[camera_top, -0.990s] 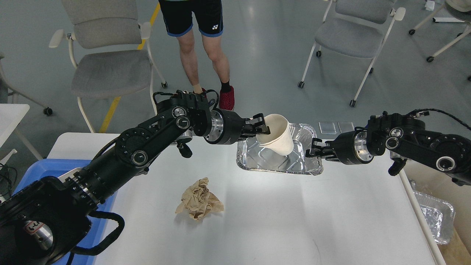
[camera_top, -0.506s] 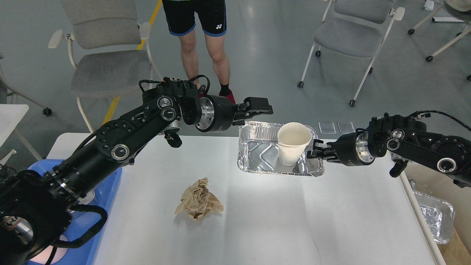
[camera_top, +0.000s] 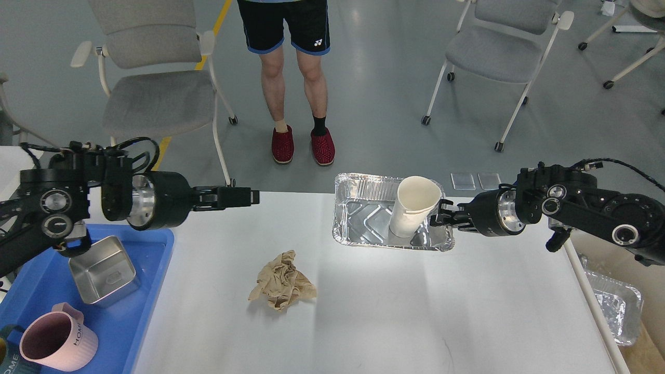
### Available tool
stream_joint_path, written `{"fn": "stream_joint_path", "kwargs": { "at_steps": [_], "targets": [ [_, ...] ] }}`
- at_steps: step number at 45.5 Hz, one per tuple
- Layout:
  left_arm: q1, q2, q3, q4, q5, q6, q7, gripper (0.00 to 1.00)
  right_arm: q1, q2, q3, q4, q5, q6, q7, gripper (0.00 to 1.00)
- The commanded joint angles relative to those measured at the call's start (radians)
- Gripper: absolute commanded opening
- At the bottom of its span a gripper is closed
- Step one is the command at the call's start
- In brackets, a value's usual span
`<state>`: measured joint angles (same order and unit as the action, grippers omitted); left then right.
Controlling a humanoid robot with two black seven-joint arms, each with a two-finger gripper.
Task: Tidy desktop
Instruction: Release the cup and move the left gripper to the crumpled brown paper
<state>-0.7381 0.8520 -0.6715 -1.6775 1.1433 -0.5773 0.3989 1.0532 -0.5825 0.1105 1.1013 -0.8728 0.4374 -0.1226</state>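
From the head view, the desktop point(camera_top: 395, 306) is a large white rectangular slab with rounded corners, matte and smooth, with faint grey scuffs near its front edge. It fills the lower middle of the view, its long axis running left to right and its far edge toward the grey floor.

Over the far edge is a foil tray point(camera_top: 347, 228), shiny crinkled aluminium, rectangular with a ribbed rim and embossed bottom. A paper cup point(camera_top: 415, 208) stands inside it, off-white, conical, mouth up and leaning a little to the right. Nearer the front lies a crumpled wad of brown paper point(camera_top: 281, 281), irregular and creased, well apart from the tray.

The left gripper point(camera_top: 236, 197) hangs over the far left edge of the desktop, pointing right, fingers wide open and grasping nothing. The right gripper point(camera_top: 441, 218) points left and grips the tray's right rim, holding the tray up.

On the left a blue plastic tray point(camera_top: 156, 291) overlaps the desktop edge, holding a square brushed-metal container point(camera_top: 104, 270) and a pink mug point(camera_top: 54, 337) printed "HOME". Another foil tray point(camera_top: 615, 306) lies below the table's right side. A person point(camera_top: 296, 78) in black shorts bearing a small white Yonex logo and red shoes stands beyond the table, between grey padded chairs point(camera_top: 150, 93).
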Motion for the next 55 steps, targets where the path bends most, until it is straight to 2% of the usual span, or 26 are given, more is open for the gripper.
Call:
{"fn": "stream_joint_path", "kwargs": {
  "at_steps": [1, 5, 13, 20, 23, 37, 44, 47, 55],
  "targets": [
    [0.026, 0.131, -0.008, -0.007, -0.013, 0.001, -0.044, 0.96, -0.001, 0.012, 0.0, 0.0, 0.0, 0.001, 0.0, 0.0],
    [0.029, 0.214, -0.01, -0.007, -0.062, -0.007, -0.083, 0.96, -0.001, 0.009, 0.0, 0.0, 0.0, 0.001, 0.0, 0.0],
    [0.039, 0.346, -0.01, -0.007, -0.135, -0.027, -0.129, 0.97, -0.002, 0.01, 0.0, 0.0, 0.0, 0.0, 0.0, 0.0],
    [0.054, 0.406, -0.002, -0.002, -0.135, -0.049, -0.199, 0.97, -0.002, 0.012, 0.0, 0.0, 0.0, 0.001, 0.0, 0.0],
    [0.055, 0.394, 0.003, 0.008, -0.137, -0.042, -0.203, 0.97, -0.002, 0.012, 0.0, 0.0, 0.0, 0.0, 0.0, 0.0],
    [0.131, 0.059, 0.02, 0.179, -0.123, 0.054, -0.157, 0.97, -0.007, 0.013, 0.005, 0.002, 0.0, 0.001, 0.0, 0.0],
    [0.129, -0.154, 0.059, 0.249, -0.09, 0.105, -0.062, 0.97, -0.009, 0.013, 0.008, 0.002, 0.001, 0.0, 0.0, 0.0],
    [0.131, -0.238, 0.089, 0.3, -0.059, 0.129, -0.039, 0.97, -0.01, 0.012, 0.008, 0.002, 0.001, 0.0, 0.0, 0.0],
    [0.131, -0.366, 0.164, 0.424, -0.045, 0.14, -0.035, 0.97, -0.027, 0.003, 0.017, 0.003, 0.001, 0.001, 0.0, 0.0]
  ]
}}
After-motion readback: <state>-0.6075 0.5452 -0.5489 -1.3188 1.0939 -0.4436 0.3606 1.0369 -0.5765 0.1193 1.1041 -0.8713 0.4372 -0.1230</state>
